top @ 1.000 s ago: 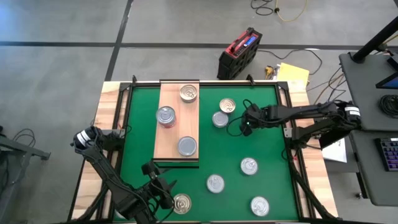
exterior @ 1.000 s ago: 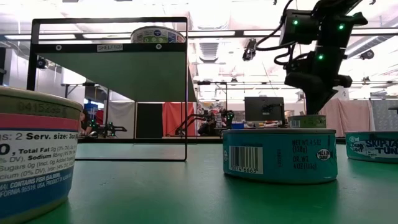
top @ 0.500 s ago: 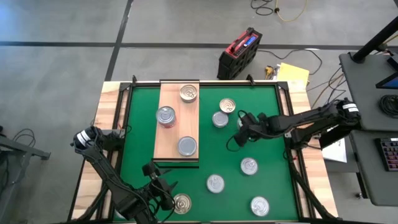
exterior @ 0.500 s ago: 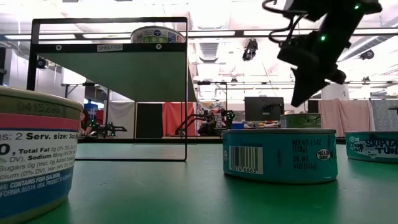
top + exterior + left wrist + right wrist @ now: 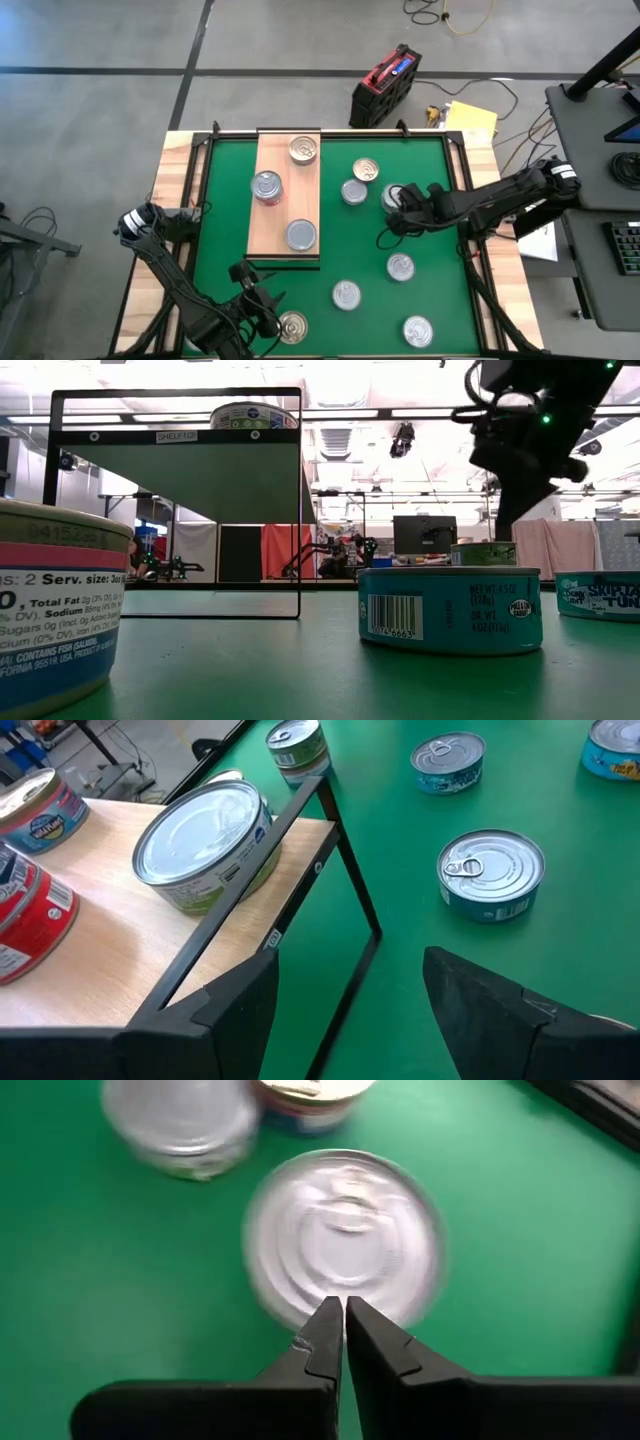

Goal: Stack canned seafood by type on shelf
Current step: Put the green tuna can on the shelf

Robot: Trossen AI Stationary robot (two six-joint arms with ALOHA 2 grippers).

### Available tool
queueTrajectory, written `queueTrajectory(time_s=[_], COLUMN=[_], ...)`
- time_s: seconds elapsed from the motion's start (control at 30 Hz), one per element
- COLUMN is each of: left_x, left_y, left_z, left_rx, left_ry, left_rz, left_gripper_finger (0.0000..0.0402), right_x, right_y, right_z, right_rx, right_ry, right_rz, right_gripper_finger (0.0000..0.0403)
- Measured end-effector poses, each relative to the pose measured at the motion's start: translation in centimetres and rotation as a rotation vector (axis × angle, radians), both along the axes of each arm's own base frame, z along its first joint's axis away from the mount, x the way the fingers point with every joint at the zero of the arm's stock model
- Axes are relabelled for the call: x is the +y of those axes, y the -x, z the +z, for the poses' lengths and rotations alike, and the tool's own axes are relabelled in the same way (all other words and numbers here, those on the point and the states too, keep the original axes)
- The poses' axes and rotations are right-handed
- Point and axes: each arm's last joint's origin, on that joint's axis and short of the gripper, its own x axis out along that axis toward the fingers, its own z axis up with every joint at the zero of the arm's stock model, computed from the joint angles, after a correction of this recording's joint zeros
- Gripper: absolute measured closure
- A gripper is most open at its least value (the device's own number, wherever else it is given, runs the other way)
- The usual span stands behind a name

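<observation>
The shelf (image 5: 288,205) is a light wooden board on a black frame, holding three cans (image 5: 303,150) (image 5: 266,187) (image 5: 301,235). More cans stand on the green mat: three at the far middle (image 5: 366,171) (image 5: 353,191) (image 5: 392,196) and several nearer (image 5: 400,266) (image 5: 346,294) (image 5: 417,330) (image 5: 293,326). My right gripper (image 5: 398,213) (image 5: 342,1308) is shut and hovers over the silver-lidded can (image 5: 345,1245). My left gripper (image 5: 258,296) (image 5: 350,990) stands open near the shelf's near corner (image 5: 330,830), with nothing between its fingers.
The shelf's black frame (image 5: 300,500) rises from the mat. A teal can (image 5: 450,608) and a red-banded can (image 5: 60,610) stand close to the near edge. A red and black case (image 5: 385,85) and cables lie on the floor beyond the table.
My right gripper has swung toward the table's near edge, staying shut. A silver-lidded can that it covered now shows beside it at the far middle of the mat.
</observation>
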Motion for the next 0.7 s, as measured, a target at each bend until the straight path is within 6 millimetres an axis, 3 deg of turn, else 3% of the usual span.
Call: queueTrajectory(time_s=[0.33,0.7], left_x=[0.2,0.3], left_y=[-0.3,-0.3], left_z=[0.0,0.0], left_rx=[0.004,0.002], left_ry=[-0.008,-0.007], left_rz=[0.004,0.007], left_gripper_finger=[0.0169,0.0169], right_x=[-0.3,-0.3], right_y=[-0.2,0.0], right_z=[0.2,-1.8], right_rx=[-0.036,-0.034], right_ry=[-0.034,-0.045], right_rz=[-0.009,-0.018], right_gripper_finger=[0.0394,0.0394])
